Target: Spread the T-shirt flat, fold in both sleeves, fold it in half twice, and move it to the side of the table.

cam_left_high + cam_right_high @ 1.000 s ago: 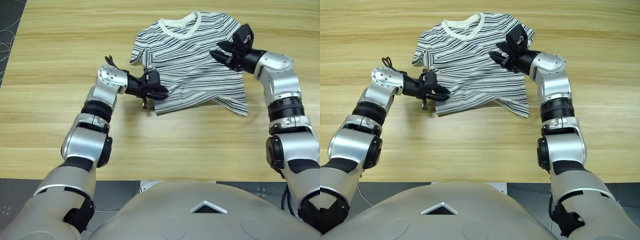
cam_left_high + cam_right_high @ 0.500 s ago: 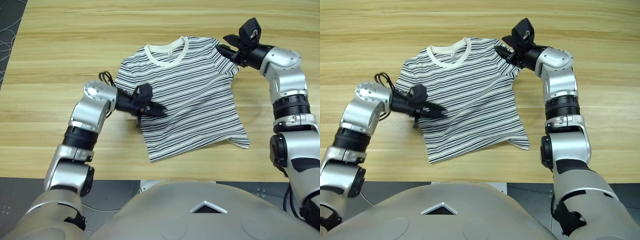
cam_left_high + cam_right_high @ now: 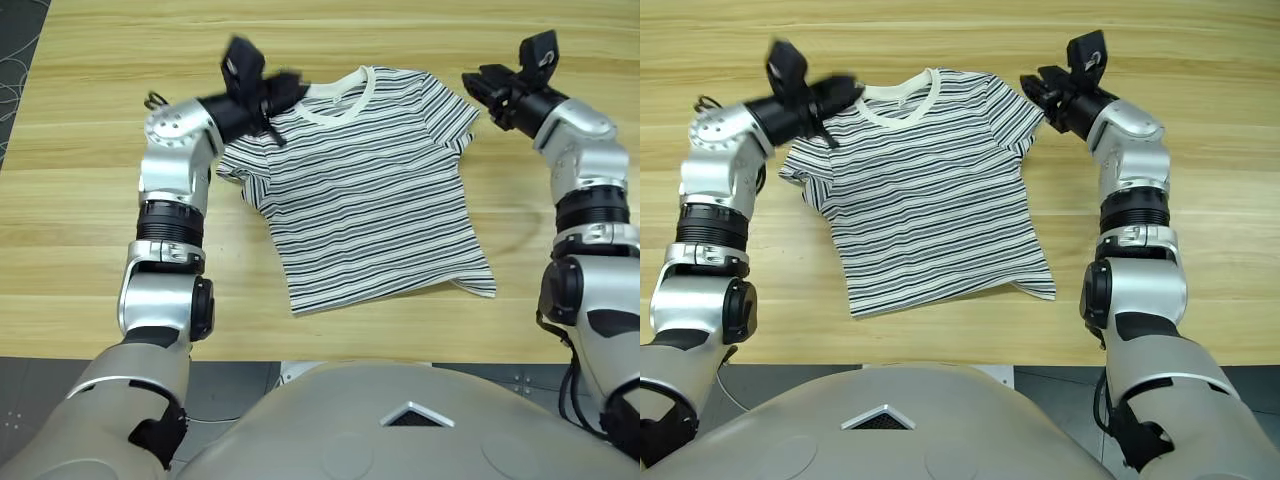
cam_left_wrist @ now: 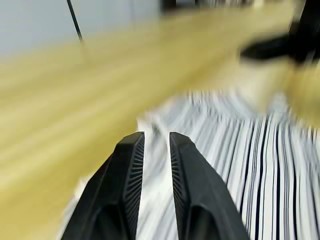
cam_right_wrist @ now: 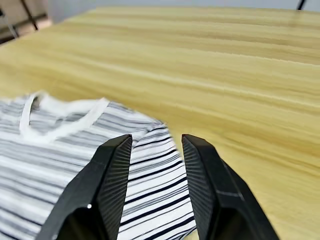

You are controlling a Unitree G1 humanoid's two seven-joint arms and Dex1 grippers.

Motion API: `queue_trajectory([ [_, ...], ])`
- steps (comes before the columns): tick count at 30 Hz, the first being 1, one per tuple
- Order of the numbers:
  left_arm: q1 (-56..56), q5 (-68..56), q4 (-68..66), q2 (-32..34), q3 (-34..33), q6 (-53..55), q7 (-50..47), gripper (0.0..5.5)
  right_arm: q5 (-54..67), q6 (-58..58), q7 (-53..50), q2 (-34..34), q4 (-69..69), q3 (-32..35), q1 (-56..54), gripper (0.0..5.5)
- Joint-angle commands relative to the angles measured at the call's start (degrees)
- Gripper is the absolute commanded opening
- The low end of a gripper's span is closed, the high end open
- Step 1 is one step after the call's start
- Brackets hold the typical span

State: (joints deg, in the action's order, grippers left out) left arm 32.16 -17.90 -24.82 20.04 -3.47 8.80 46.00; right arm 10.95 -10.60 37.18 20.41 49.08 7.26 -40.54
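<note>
Two grippers, your status | left gripper (image 4: 156,135) at T-shirt (image 3: 370,190) shoulder, can't tell grip | right gripper (image 5: 156,137) spread apart beside sleeve, empty

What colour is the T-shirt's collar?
Cream-white collar, seen closest in the right wrist view.

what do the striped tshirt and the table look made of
The black-and-white striped T-shirt looks like soft matte knit fabric, probably cotton: its hem ripples and folds. The light wooden table shows long grain lines with a slight sheen, so sealed wood or wood-look laminate.
</note>
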Motion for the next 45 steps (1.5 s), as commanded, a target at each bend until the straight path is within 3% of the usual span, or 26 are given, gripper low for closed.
queue_trajectory([
  [1,-7.84,-6.28,15.58,-0.17,-5.02,7.80,-5.01,0.93,1.28,-1.44,-4.33,-0.66,0.85,2.62,0.75,1.83],
  [5,-13.44,-4.88,15.70,0.71,-7.52,13.11,-12.20,0.93,2.63,-2.67,-6.12,-1.90,-5.90,3.29,4.18,1.83],
  [9,-24.67,-6.49,20.85,-7.59,-14.52,17.23,-29.07,0.93,4.19,-5.37,-8.50,-3.05,-17.22,3.74,10.00,1.83],
  [14,-36.55,-8.64,33.12,-12.97,-18.34,21.84,-38.40,0.93,6.41,-9.43,-11.80,-4.06,-30.73,4.33,16.66,1.83],
  [16,-38.95,-10.58,36.14,-14.22,-18.87,25.25,-40.38,1.29,6.85,-10.40,-12.92,-4.32,-33.58,4.34,18.25,1.88],
  [21,-41.05,-11.16,38.73,-15.10,-19.21,27.66,-42.99,2.07,6.74,-10.75,-14.59,-4.64,-37.60,3.91,20.74,1.88],
  [26,-38.74,-11.82,35.74,-14.31,-19.93,28.18,-43.09,2.07,5.93,-10.03,-15.29,-4.73,-39.39,2.90,21.91,1.88],
  [31,-34.68,-10.85,28.88,-14.05,-19.43,26.26,-42.18,2.88,4.81,-8.78,-15.75,-4.74,-39.39,1.75,22.67,1.88],
  [43,-25.43,-9.21,13.82,-11.89,-16.86,23.98,-37.77,2.88,3.77,-8.06,-15.93,-4.81,-39.57,-0.12,21.65,1.88],
  [45,-25.58,-7.80,12.27,-11.23,-15.34,23.33,-37.02,2.57,3.94,-8.39,-15.85,-4.79,-40.07,-0.07,21.44,1.88],
])
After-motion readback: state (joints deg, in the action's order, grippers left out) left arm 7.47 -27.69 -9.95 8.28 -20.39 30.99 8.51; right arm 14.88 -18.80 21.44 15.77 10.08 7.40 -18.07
